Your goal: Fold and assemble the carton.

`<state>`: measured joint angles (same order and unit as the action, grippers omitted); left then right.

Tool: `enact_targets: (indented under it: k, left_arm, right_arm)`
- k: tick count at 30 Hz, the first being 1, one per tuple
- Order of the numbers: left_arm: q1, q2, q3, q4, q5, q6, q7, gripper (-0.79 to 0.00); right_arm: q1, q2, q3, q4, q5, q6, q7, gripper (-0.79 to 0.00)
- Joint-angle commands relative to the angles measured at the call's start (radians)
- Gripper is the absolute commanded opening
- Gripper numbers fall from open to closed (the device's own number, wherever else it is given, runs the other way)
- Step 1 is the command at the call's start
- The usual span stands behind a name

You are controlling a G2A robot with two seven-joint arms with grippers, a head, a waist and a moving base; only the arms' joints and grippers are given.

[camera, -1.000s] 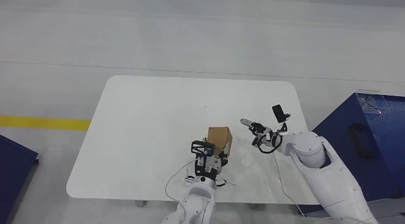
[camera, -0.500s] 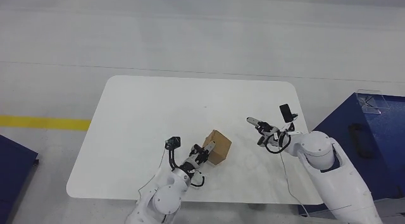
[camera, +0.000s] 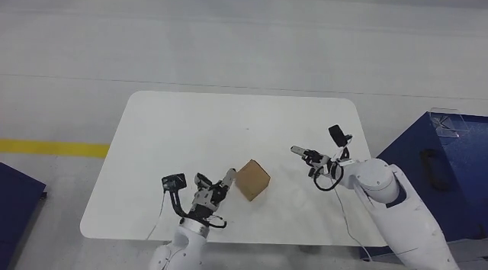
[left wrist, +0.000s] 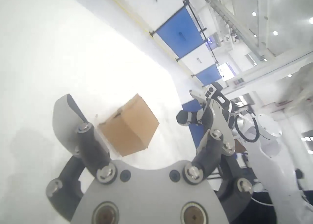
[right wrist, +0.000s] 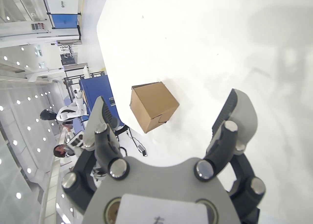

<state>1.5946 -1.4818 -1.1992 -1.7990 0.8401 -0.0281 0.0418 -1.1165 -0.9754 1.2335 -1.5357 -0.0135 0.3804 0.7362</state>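
A small brown cardboard carton (camera: 252,179), folded into a closed cube, sat on the white rounded counter (camera: 191,133) at the lower centre of the top view, turned at an angle to the counter's edges. The left claw (camera: 227,178) hovered just to the left of the box in that frame, its jaws spread wide and holding nothing; whether a fingertip touched the cardboard could not be told. The right claw (camera: 299,151) hung to the right of the carton, clear of it, also wide open and empty, pointed toward the box.
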Motion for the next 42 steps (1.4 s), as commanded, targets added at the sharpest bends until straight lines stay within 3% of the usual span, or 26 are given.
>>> enact_targets:
  k: [1, 2, 4, 6, 11, 19, 28, 38, 42]
  left_arm:
    - [-0.016, 0.003, 0.029, -0.017, 0.157, 0.033, -0.021, -0.219]
    - [-0.025, 0.004, 0.049, -0.017, 0.213, 0.038, -0.032, -0.403]
    - [-0.042, 0.005, 0.097, -0.007, 0.340, 0.058, -0.042, -0.570]
    - [-0.057, 0.003, 0.154, 0.015, 0.482, 0.100, -0.028, -0.785]
    - [-0.096, -0.013, 0.268, 0.083, 0.596, 0.166, 0.003, -0.785]
    - [-0.189, -0.040, 0.340, 0.174, 0.645, 0.272, -0.117, -0.785]
    - [-0.266, -0.071, 0.398, 0.255, 0.678, 0.366, -0.236, -0.785]
    - [-0.321, -0.098, 0.409, 0.352, 0.655, 0.425, -0.310, -0.785]
    - [-0.320, -0.105, 0.413, 0.340, 0.651, 0.436, -0.278, -0.785]
  right_arm:
    - [-0.002, -0.002, -0.018, -0.012, -0.037, 0.000, -0.013, 0.000]
    - [-0.003, -0.003, -0.025, -0.017, -0.040, 0.003, -0.017, 0.000]
    - [-0.005, -0.005, -0.030, -0.022, -0.035, 0.008, -0.021, 0.000]
    - [-0.007, -0.008, -0.036, -0.021, -0.030, 0.016, -0.025, 0.000]
    - [-0.007, -0.009, -0.040, -0.022, -0.026, 0.018, -0.022, 0.000]
    - [-0.031, -0.010, -0.012, -0.016, -0.001, 0.014, -0.057, 0.000]
    - [-0.031, -0.010, -0.012, -0.016, -0.001, 0.014, -0.057, 0.000]
    - [-0.031, -0.010, -0.012, -0.016, -0.001, 0.014, -0.057, 0.000]
    - [-0.031, -0.010, -0.012, -0.016, -0.001, 0.014, -0.057, 0.000]
